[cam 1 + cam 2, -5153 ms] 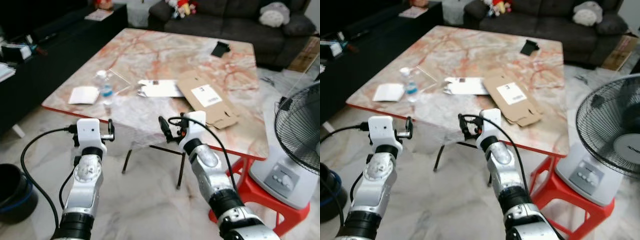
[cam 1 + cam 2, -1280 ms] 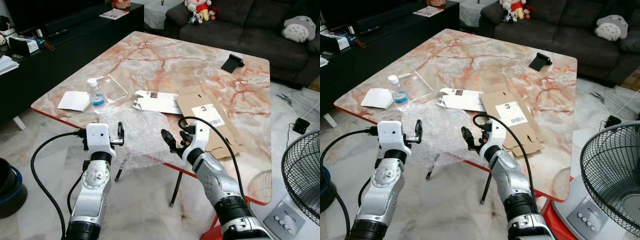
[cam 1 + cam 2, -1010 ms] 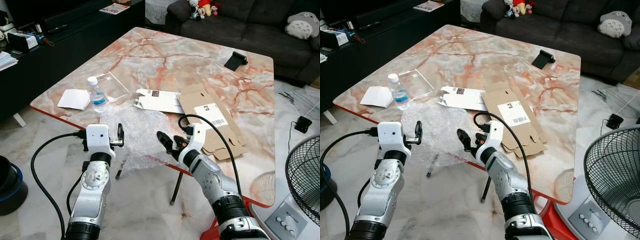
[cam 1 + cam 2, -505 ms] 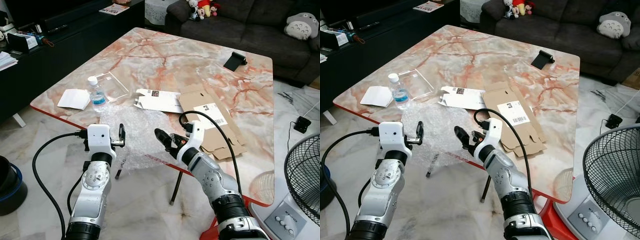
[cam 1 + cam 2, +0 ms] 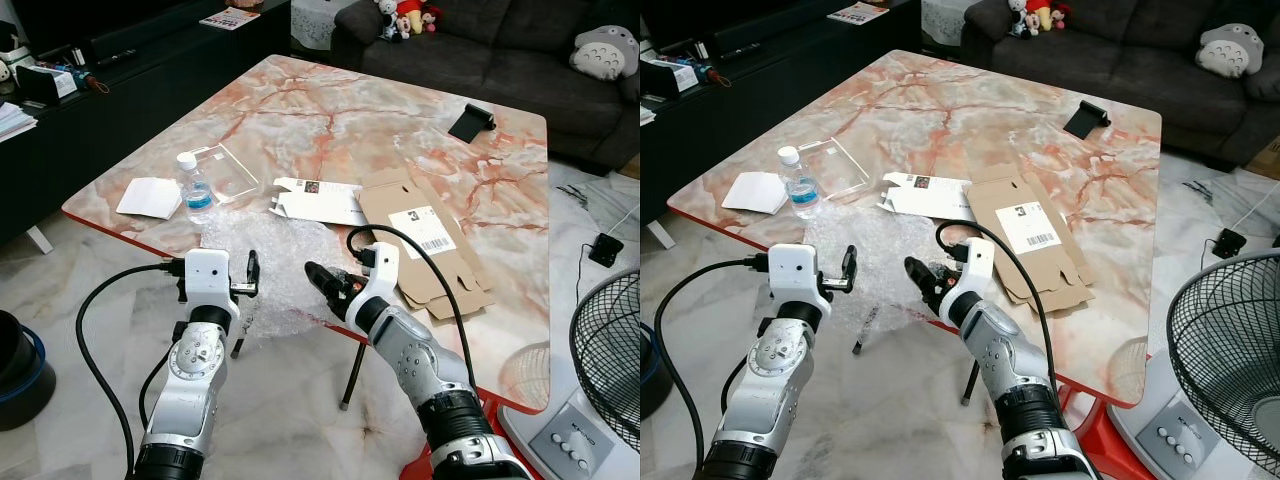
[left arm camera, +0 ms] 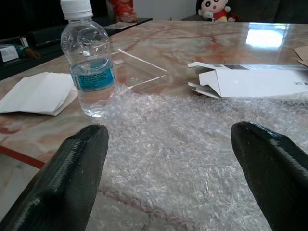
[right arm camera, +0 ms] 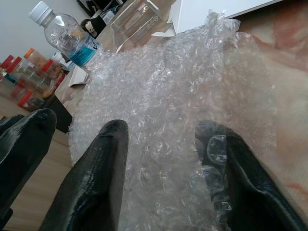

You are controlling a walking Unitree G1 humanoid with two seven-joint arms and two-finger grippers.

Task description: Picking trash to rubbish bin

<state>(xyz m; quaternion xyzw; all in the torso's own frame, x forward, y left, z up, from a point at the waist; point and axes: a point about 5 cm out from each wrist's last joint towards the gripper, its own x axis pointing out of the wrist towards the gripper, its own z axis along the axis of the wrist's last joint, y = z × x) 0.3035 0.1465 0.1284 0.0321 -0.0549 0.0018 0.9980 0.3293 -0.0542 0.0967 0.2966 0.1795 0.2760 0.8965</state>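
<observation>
A crumpled sheet of clear bubble wrap [image 5: 268,262] lies at the table's near edge and hangs over it. My right gripper [image 5: 328,285] is open at the sheet's right side. In the right wrist view one finger [image 7: 91,178] lies on top of the wrap [image 7: 163,96], and the other shows through it from beneath. My left gripper [image 5: 248,280] is open just short of the sheet's left part, its fingers [image 6: 79,166] wide apart facing the wrap [image 6: 192,139]. A small water bottle [image 5: 194,188] stands behind the sheet.
On the marble table [image 5: 330,110] lie white paper [image 5: 150,197], a clear plastic box [image 5: 232,172], a flattened white carton [image 5: 320,200], brown cardboard [image 5: 425,240] and a black object [image 5: 470,122]. A dark bin [image 5: 20,370] stands on the floor at left, a fan [image 5: 610,350] at right.
My right gripper has come down onto the bubble wrap. The left gripper has edged a little closer to the sheet.
</observation>
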